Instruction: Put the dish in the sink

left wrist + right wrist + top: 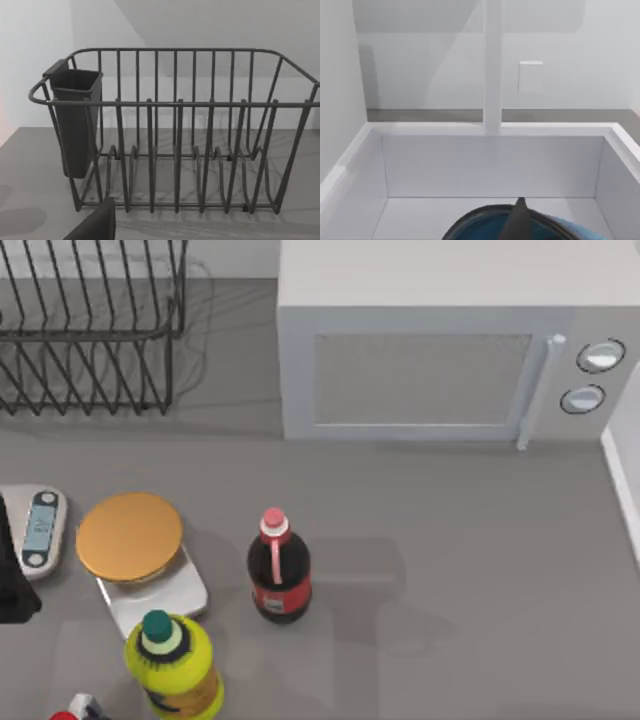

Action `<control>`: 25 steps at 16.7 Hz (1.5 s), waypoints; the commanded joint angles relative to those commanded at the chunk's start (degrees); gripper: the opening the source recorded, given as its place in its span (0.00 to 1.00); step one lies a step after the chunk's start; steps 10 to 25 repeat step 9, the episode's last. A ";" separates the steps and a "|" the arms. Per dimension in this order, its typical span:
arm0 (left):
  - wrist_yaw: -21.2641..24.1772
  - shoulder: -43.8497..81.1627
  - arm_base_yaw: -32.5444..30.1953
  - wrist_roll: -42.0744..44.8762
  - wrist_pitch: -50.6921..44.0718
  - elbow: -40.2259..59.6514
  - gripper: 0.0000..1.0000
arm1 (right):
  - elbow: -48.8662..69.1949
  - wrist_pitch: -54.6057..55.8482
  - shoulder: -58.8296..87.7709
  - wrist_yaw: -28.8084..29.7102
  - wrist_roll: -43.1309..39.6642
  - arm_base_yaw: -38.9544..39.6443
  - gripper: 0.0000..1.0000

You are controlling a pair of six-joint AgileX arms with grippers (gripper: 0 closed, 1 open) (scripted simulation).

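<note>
The dish (485, 227) is a blue bowl with a dark rim, seen low in the right wrist view, over the white floor of the sink (490, 165). My right gripper (519, 212) is shut on the dish's rim, and one dark finger (517, 225) crosses the rim. The sink's white edge (622, 490) runs along the right side of the top view. My left gripper (12, 585) is parked at the table's left edge, facing the wire dish rack (175, 140).
A microwave (440, 350) stands at the back centre and the dish rack (90, 330) at the back left. At the front left are a flat orange-gold disc (130, 536) on a scale, a small grey scale (38, 528), a soda bottle (278, 570) and a yellow bottle (172, 665).
</note>
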 joint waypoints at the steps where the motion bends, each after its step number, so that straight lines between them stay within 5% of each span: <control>1: 0.00 0.00 0.00 0.00 0.00 0.00 1.00 | 0.00 0.00 0.00 0.00 0.00 0.00 0.83; 4: 0.00 0.00 0.00 0.00 0.00 0.00 1.00 | 0.00 0.00 0.00 0.00 0.00 0.00 1.00; 25: 0.00 0.00 0.00 0.00 0.00 0.00 1.00 | 0.00 0.00 0.00 0.00 0.00 0.00 1.00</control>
